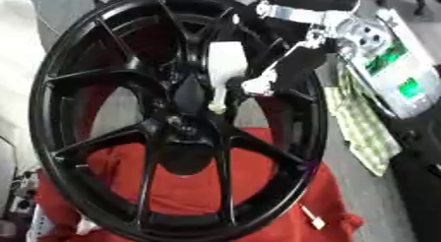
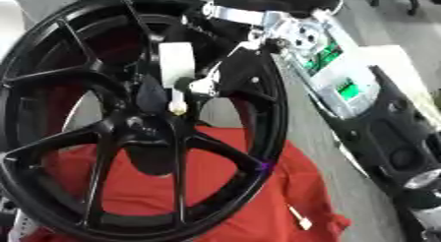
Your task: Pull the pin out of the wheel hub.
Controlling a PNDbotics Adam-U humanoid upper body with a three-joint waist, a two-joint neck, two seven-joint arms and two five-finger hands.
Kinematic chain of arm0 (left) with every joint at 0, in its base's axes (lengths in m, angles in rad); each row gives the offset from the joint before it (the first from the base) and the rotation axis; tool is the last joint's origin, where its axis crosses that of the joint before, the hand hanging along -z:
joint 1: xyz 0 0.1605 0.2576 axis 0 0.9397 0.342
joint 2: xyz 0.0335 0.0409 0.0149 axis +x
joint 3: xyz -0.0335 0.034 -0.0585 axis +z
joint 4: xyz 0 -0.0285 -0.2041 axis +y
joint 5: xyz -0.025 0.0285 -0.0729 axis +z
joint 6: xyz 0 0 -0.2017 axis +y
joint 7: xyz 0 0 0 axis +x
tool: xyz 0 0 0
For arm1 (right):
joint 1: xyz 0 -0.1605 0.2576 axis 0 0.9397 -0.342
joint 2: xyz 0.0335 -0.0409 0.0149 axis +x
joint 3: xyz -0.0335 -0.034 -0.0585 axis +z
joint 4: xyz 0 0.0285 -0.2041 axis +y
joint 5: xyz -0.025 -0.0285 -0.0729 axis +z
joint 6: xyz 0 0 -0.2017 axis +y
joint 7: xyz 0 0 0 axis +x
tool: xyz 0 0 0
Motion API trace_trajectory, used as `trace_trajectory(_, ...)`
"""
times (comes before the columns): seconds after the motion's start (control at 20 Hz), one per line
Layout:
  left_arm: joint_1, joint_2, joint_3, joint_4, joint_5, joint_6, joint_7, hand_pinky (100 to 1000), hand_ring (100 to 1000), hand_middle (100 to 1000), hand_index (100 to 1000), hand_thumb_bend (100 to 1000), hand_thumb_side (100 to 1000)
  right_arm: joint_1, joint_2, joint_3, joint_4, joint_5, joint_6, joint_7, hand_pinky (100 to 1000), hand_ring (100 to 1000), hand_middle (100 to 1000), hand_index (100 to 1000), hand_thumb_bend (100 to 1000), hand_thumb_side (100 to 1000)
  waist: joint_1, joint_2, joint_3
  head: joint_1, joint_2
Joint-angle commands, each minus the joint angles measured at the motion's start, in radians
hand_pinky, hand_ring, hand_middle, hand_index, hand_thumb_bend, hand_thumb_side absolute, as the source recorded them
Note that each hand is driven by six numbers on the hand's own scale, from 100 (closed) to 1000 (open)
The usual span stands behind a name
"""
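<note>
Black wheel hub (image 1: pixel 172 123), standing on edge and leaning, fills most of the view; its spokes meet at a dark centre, and its lower rim rests on a red cloth (image 1: pixel 198 187). Reaching in from the upper right, the robot's right hand (image 1: pixel 250 71) has its fingers curled round a white pin (image 1: pixel 220 96), whose pale tip hangs just above the centre. On the cloth near the rim lies a small white piece (image 1: pixel 312 219). No left hand shows.
</note>
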Motion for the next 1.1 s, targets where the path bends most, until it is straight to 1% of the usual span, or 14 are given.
trace_trajectory(0.05, -0.003, 0.01, 0.003, -0.021, 0.004, 0.0, -0.004, 722, 589, 554, 653, 109, 801, -0.026, -0.047, -0.042, -0.047, -0.068, 0.03, -0.016, 846, 716, 329, 523, 174, 100, 0.006, -0.027, -0.001, -0.006, 0.006)
trace_trajectory(0.25, -0.003, 0.01, 0.004, -0.021, 0.004, 0.0, -0.004, 722, 588, 554, 653, 110, 801, -0.04, -0.078, -0.096, -0.072, -0.181, 0.072, -0.045, 853, 715, 322, 520, 151, 100, 0.006, -0.029, -0.001, -0.007, 0.006)
trace_trajectory(0.45, -0.001, 0.01, 0.005, -0.021, 0.005, 0.0, -0.004, 722, 588, 554, 653, 108, 795, -0.051, -0.122, -0.171, -0.083, -0.317, 0.104, -0.108, 860, 716, 317, 518, 129, 100, 0.006, -0.029, -0.001, -0.006, 0.006)
trace_trajectory(0.75, 0.0, 0.008, 0.006, -0.021, 0.004, 0.0, -0.004, 722, 587, 553, 653, 109, 802, -0.042, -0.207, -0.264, -0.099, -0.476, 0.115, -0.208, 863, 715, 312, 515, 107, 100, 0.01, -0.026, -0.006, -0.003, 0.006)
trace_trajectory(0.85, 0.001, 0.008, 0.009, -0.021, 0.003, -0.002, -0.002, 722, 587, 553, 653, 109, 803, -0.02, -0.254, -0.3, -0.103, -0.512, 0.106, -0.249, 862, 716, 313, 516, 106, 100, 0.012, -0.024, -0.01, -0.001, 0.006)
trace_trajectory(0.95, 0.001, 0.007, 0.011, -0.021, 0.001, -0.003, 0.001, 722, 586, 553, 653, 108, 803, 0.02, -0.308, -0.339, -0.104, -0.539, 0.09, -0.299, 862, 717, 314, 518, 109, 100, 0.014, -0.021, -0.014, 0.003, 0.003)
trace_trajectory(1.1, -0.001, 0.006, 0.015, -0.021, 0.0, -0.006, 0.004, 722, 586, 553, 653, 107, 802, 0.12, -0.394, -0.403, -0.113, -0.556, 0.051, -0.387, 860, 719, 328, 531, 120, 100, 0.019, -0.015, -0.021, 0.012, -0.003)
